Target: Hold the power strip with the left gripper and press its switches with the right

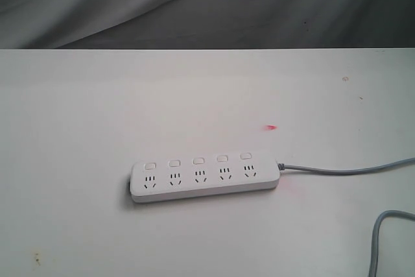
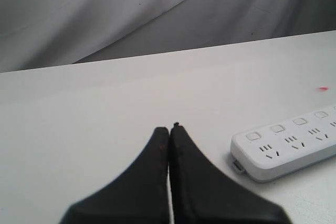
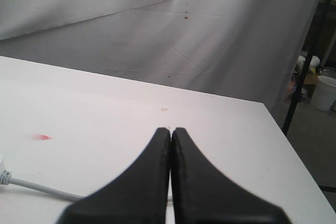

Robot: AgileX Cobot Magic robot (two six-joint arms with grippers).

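Note:
The white power strip (image 1: pixel 204 176) lies flat on the white table (image 1: pixel 97 108), its five switches (image 1: pixel 198 159) in a row above the sockets and its grey cord (image 1: pixel 343 170) running off to the right. Neither arm shows in the exterior view. In the left wrist view my left gripper (image 2: pixel 169 128) is shut on nothing, with the strip's end (image 2: pixel 286 148) off to one side and apart from it. My right gripper (image 3: pixel 171 129) is also shut and empty, above bare table, with only a piece of the grey cord (image 3: pixel 37 186) near it.
A small red mark (image 1: pixel 270 127) sits on the table behind the strip. The cord loops back at the front right corner (image 1: pixel 382 238). A grey cloth backdrop (image 1: pixel 194 4) hangs behind the table. The table's edge (image 3: pixel 294 150) and a black stand (image 3: pixel 310 51) lie beyond the right gripper.

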